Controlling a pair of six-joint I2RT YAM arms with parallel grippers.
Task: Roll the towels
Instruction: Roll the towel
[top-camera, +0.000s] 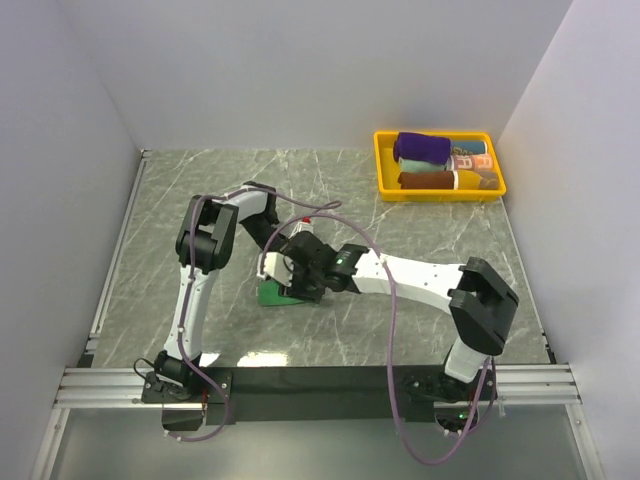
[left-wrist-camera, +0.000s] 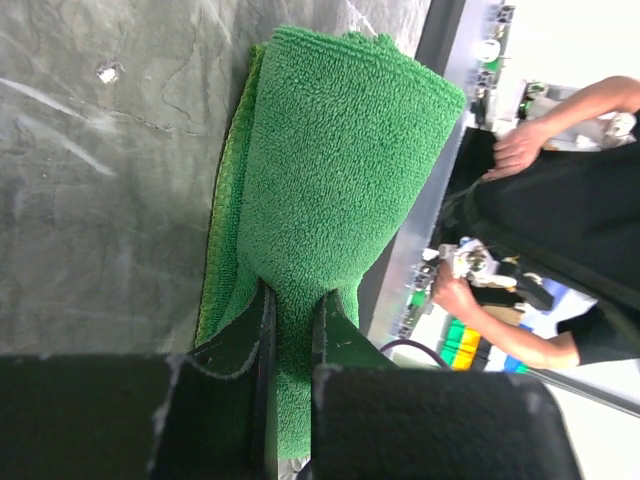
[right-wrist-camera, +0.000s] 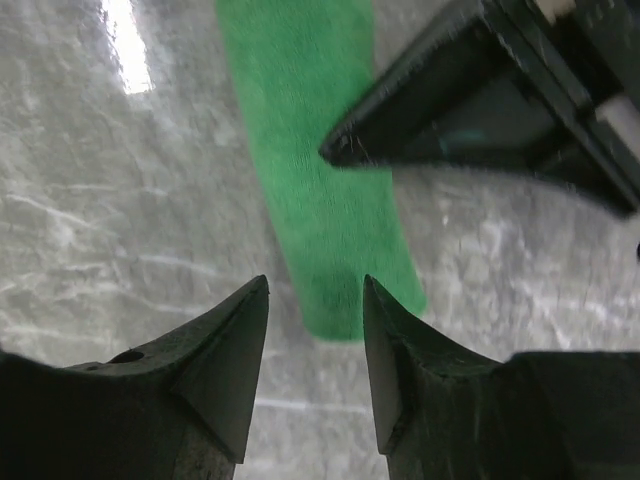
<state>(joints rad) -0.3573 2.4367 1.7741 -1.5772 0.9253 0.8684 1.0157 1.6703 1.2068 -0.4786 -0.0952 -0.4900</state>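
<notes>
The green towel (top-camera: 272, 294), a folded strip in the left wrist view (left-wrist-camera: 340, 150), lies on the marble table just in front of both wrists. My left gripper (left-wrist-camera: 293, 310) is shut on one end of it, with cloth squeezed between the two fingers. My right gripper (right-wrist-camera: 315, 295) hovers open over the towel's other end (right-wrist-camera: 320, 230), with only the table and the towel's tip showing in the gap. One left fingertip (right-wrist-camera: 345, 150) reaches over the towel from the upper right of the right wrist view. The purple towel (top-camera: 422, 148) lies rolled in the yellow tray (top-camera: 385, 170).
The yellow tray at the back right also holds other rolled cloths, among them a brown one (top-camera: 425, 180). White walls close in the table at the back and on both sides. A metal rail (top-camera: 300, 385) runs along the near edge.
</notes>
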